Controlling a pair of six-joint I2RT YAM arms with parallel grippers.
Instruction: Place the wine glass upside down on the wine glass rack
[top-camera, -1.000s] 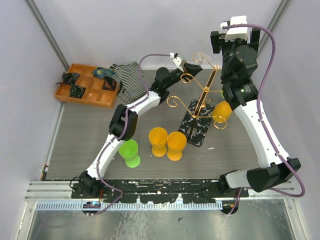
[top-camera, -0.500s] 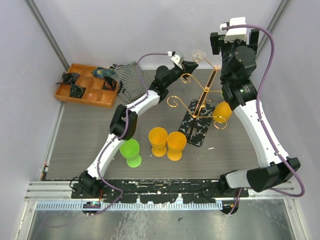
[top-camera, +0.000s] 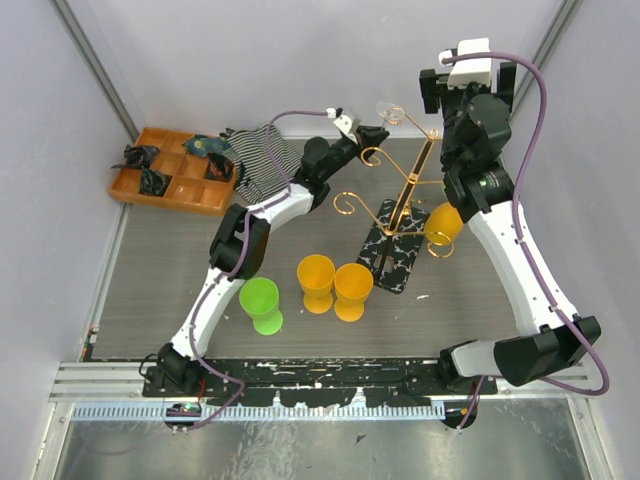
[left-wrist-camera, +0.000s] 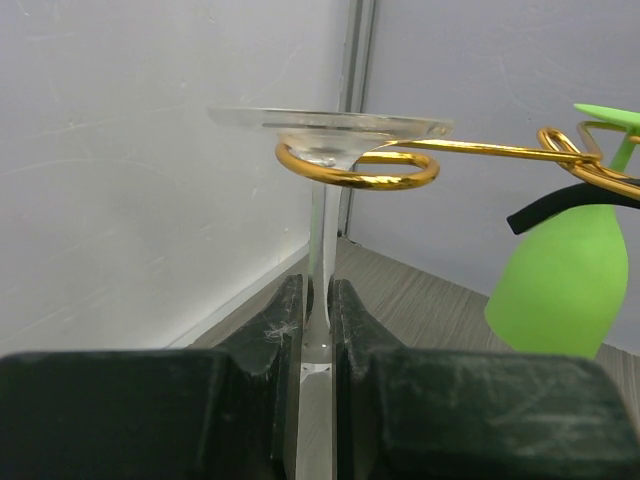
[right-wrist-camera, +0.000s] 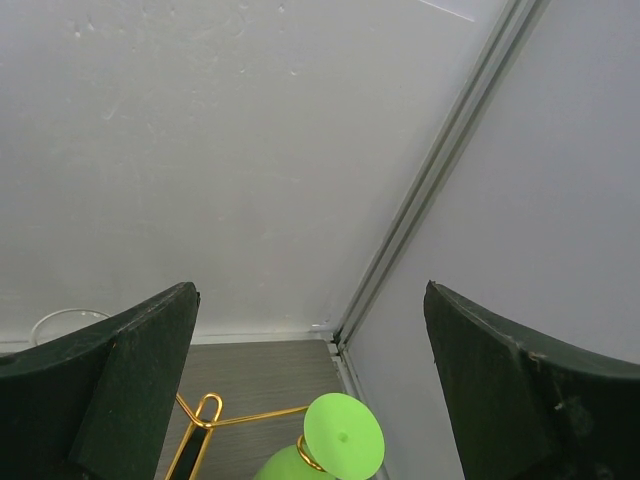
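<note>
The left gripper (left-wrist-camera: 318, 292) is pinched on the thin stem of a clear, long-stemmed wine glass (left-wrist-camera: 319, 225). Its two dark fingers (left-wrist-camera: 272, 325) press against the stem from either side. The glass stands upside down. Its stem rises straight up from between the fingers, and the flat round foot (left-wrist-camera: 330, 124) spreads out at the top, above the claw. The bowl lies below the grip and is hidden in the wrist view.

The wine glass rack (top-camera: 407, 195) is a tall gold wire stand with a slanted stem and curled scroll arms on a black, white-flecked base. It stands to the right of the middle of the grey table (top-camera: 160, 270). One curled gold ring (left-wrist-camera: 356, 182) of the rack circles the top of the glass stem just beneath the foot. The foot sits directly over the ring, but whether it bears on the wire cannot be told. From above, the foot shows as a faint clear disc at the rack's farthest upper arm, just past the tip of the left gripper and near the back wall.

The glass is colourless and transparent, with a slender stem and a thin foot whose edge catches the light.

A lime-green plastic goblet (left-wrist-camera: 560, 285) hangs upside down from a neighbouring arm, apart from the clear glass. An orange plastic goblet (top-camera: 443, 228) hangs lower on the rack's right side.

The right gripper (right-wrist-camera: 310, 300) has its fingers spread wide apart, high above the rack's far end.
</note>
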